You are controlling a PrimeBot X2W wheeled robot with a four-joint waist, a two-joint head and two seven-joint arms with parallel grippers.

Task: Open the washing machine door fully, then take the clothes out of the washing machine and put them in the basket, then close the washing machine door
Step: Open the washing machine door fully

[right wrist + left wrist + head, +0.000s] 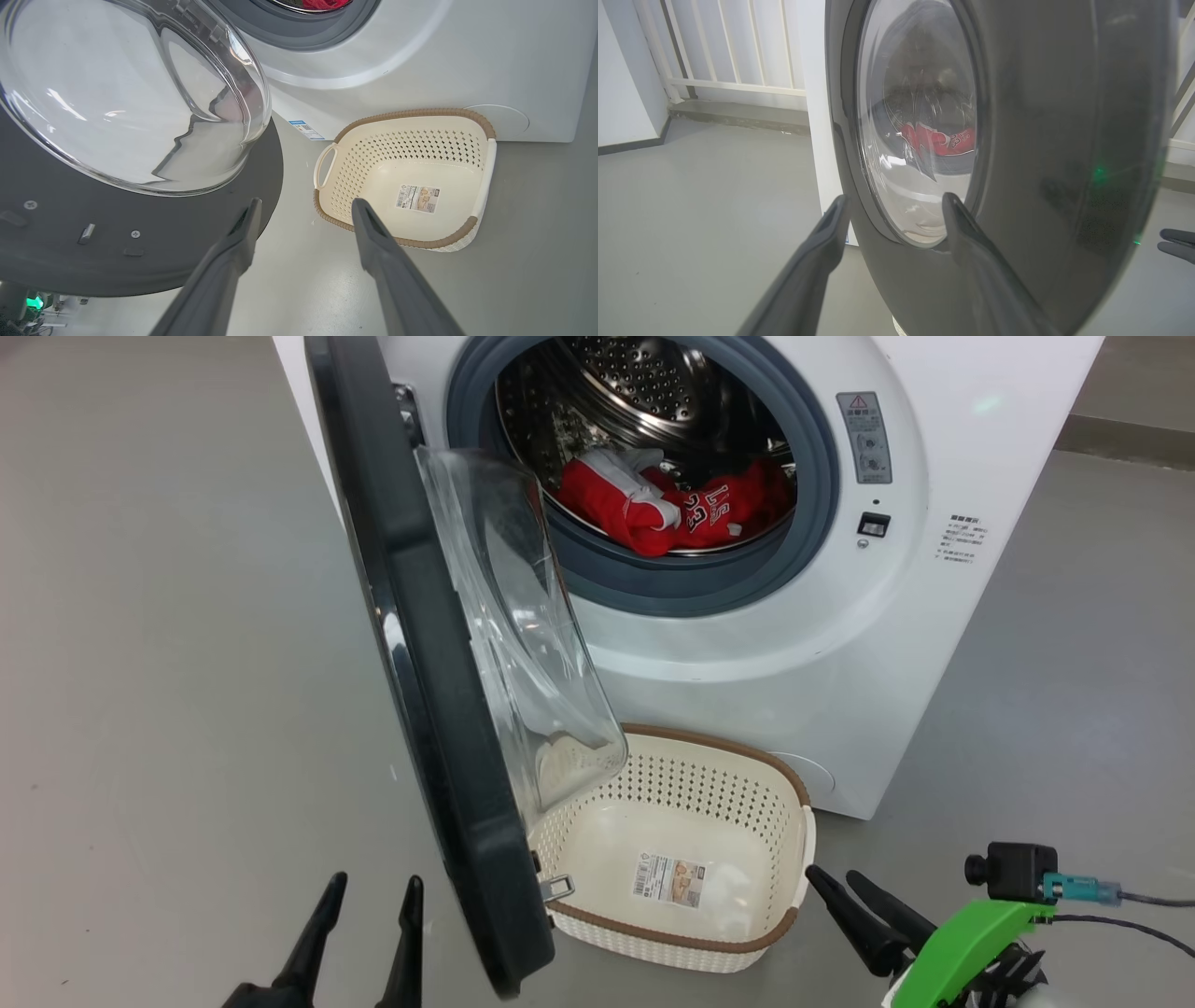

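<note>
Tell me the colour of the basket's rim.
Brown, with a woven look, on the cream basket. It shows best in the right wrist view.

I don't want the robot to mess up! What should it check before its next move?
1. Door fully open: not ok; it sticks straight out from the machine and can probably swing further.
2. Clothes reachable: ok; the red bundle lies low in the round opening.
3. Basket ready: ok; empty, on the floor in front of the machine.
4. Left gripper free: ok; open and empty, on the door's outer side.
5. Right gripper free: ok; open and empty, beside the basket.
</note>
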